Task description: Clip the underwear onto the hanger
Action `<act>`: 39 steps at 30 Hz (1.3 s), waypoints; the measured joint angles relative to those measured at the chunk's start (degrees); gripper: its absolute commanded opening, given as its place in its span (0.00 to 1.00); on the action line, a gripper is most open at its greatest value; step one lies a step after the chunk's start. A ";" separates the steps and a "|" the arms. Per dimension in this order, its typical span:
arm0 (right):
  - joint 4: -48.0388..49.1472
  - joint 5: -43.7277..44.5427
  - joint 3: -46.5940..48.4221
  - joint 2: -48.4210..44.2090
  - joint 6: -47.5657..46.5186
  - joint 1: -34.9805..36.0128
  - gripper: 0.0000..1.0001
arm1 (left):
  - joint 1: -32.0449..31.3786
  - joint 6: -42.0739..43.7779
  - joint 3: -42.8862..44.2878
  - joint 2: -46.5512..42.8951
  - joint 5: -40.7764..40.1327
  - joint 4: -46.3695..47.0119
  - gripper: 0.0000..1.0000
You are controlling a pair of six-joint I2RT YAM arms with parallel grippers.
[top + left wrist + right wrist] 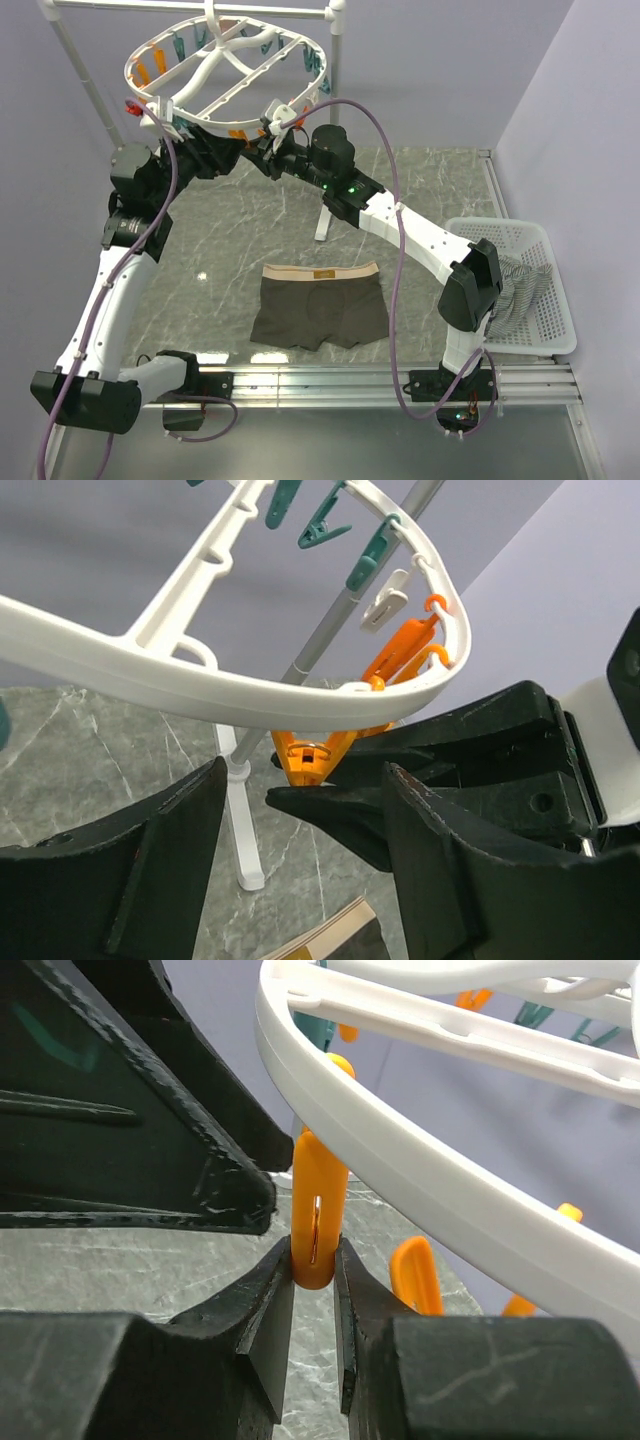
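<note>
Top external is showing the underwear [320, 305] lying flat on the grey marble table [230, 230] (lilac walls [440, 70] behind), right gripper [313, 1260] pinching an orange clothespin [318, 1210] on the hanger [228, 60], left gripper [305, 780] gaping alongside.

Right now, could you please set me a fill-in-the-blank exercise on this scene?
The dark olive-brown cloth boxer briefs lie flat on the grey marble ____.
The right gripper pinches an ____ plastic clothespin hanging from the white oval plastic drying ring.
The left gripper stands ____, holding nothing.
The grey striped cloth lies in the white plastic ____.
Missing words: table, orange, open, basket.
</note>
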 measured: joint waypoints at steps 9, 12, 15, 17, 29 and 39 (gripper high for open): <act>0.00 -0.31 0.00 -0.02 -0.02 0.00 0.15 | 0.00 -1.36 0.02 2.82 -0.35 2.56 0.67; -0.02 -0.46 0.00 -0.02 0.00 0.00 0.14 | 0.00 -2.16 0.02 3.43 -0.44 3.65 0.66; -0.02 -0.68 0.00 -0.02 0.00 0.00 0.14 | 0.00 -2.93 0.02 3.48 -0.44 5.20 0.63; 0.17 -0.63 0.00 -0.02 0.00 0.00 0.14 | 0.00 -3.15 0.02 3.48 -0.42 5.86 0.62; -0.22 -0.31 -0.07 -0.02 0.04 -0.02 0.21 | -0.22 -4.37 0.02 4.07 0.24 7.37 0.20; -1.73 -2.82 -8.20 -4.33 0.92 -1.09 0.59 | -0.17 -4.33 0.02 4.02 0.11 8.22 0.00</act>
